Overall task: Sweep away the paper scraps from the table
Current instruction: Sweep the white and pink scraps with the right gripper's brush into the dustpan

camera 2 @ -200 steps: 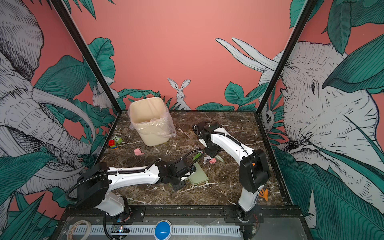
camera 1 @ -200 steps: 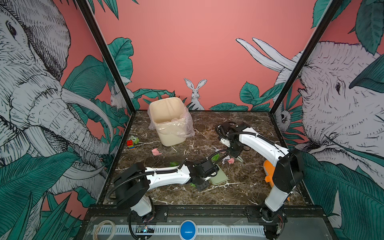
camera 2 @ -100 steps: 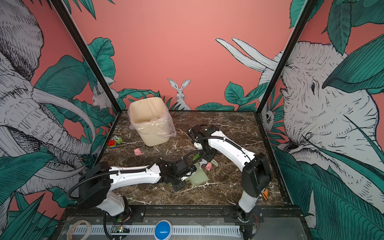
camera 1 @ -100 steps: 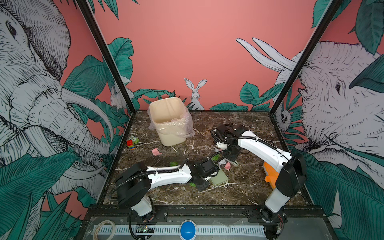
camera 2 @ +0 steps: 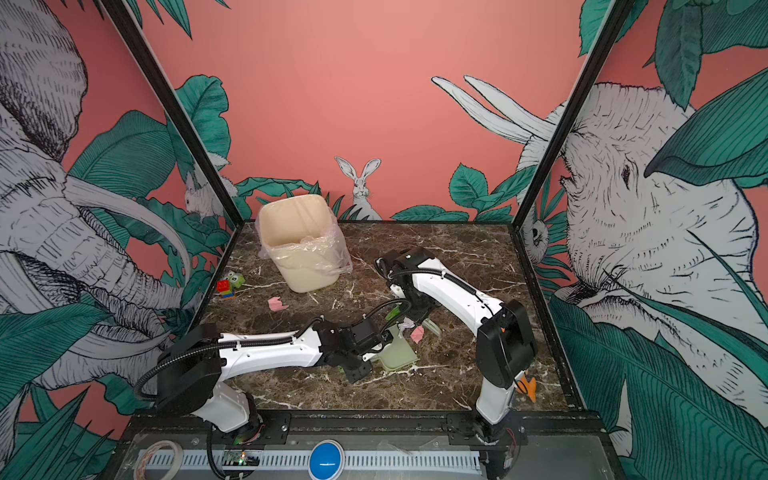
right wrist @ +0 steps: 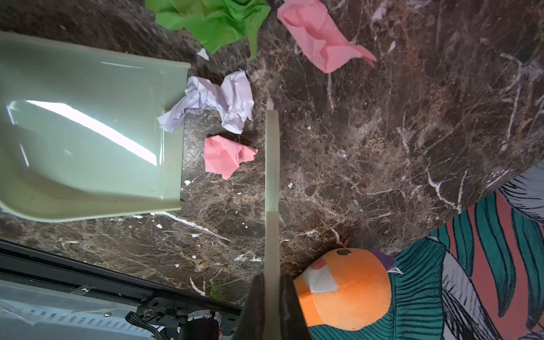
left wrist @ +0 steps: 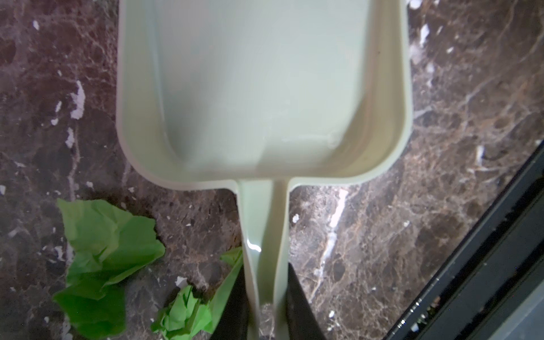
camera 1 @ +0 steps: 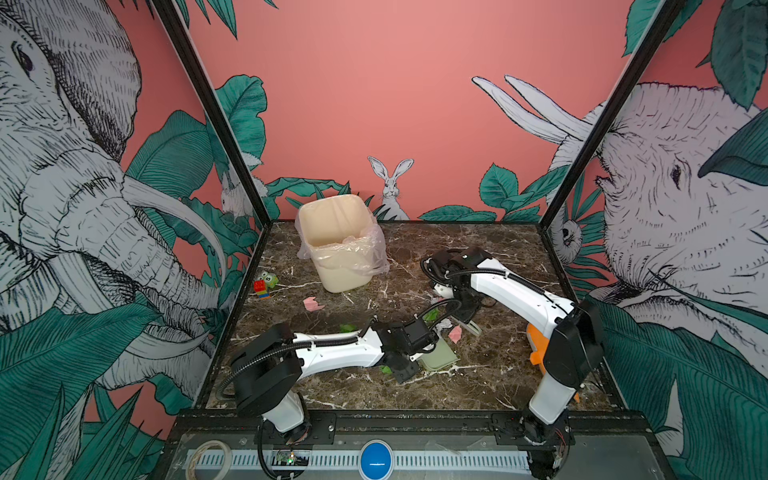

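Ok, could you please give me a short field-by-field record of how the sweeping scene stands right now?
left gripper: fingers shut on the dustpan handle
right gripper: shut on the sweeping tool
dustpan: on the table, mouth facing the tool
at the mouth: white scrap on the lip, small pink scrap just outside
elsewhere: green scraps beside the handle; lone pink scrap near the bin
toys: toy blocks at left edge, orange fish toy at right edge
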Robot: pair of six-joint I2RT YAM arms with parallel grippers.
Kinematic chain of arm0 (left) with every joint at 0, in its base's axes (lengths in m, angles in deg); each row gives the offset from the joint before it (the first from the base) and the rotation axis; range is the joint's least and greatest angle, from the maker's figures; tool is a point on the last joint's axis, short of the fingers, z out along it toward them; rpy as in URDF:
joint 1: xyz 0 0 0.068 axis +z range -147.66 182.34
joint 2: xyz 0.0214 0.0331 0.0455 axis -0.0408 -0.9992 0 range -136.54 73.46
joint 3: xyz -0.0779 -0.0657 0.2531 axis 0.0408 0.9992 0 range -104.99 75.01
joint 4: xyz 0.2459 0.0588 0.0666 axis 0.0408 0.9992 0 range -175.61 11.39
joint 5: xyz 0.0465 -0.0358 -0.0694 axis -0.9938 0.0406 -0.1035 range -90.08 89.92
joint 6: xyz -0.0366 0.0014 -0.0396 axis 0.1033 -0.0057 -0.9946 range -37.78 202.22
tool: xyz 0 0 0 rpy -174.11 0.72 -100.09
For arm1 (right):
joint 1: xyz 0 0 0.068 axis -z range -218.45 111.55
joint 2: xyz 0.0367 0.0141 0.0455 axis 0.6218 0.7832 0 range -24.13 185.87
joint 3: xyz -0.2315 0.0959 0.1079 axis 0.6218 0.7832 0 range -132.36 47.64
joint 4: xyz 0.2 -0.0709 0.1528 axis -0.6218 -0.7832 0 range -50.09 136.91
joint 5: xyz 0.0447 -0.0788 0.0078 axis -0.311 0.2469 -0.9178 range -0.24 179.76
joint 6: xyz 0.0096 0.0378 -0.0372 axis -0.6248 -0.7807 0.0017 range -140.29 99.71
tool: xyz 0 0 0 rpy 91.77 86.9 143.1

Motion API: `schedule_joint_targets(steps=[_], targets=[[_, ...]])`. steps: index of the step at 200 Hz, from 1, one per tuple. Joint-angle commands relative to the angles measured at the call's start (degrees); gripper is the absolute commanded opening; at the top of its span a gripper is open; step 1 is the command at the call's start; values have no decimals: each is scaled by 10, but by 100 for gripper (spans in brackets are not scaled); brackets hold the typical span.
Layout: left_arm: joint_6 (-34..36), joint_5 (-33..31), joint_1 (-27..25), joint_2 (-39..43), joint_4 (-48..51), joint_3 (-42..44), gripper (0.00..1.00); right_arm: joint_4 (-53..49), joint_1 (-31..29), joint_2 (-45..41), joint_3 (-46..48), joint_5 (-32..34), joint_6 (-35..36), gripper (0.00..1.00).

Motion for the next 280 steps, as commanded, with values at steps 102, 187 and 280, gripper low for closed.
schedule_joint_targets(steps=[102,187,280], targets=[[-13,5,-2,-3,8,-5,0,-29,-46,-77,-13,-161,-55,0],[-8,11,-2,-9,6,-10,0,-35,-8,-63,6,-60,-77,0],[-7,12,-2,-13,6,-12,0,6,-46,-5,-31,-116,-83,0]])
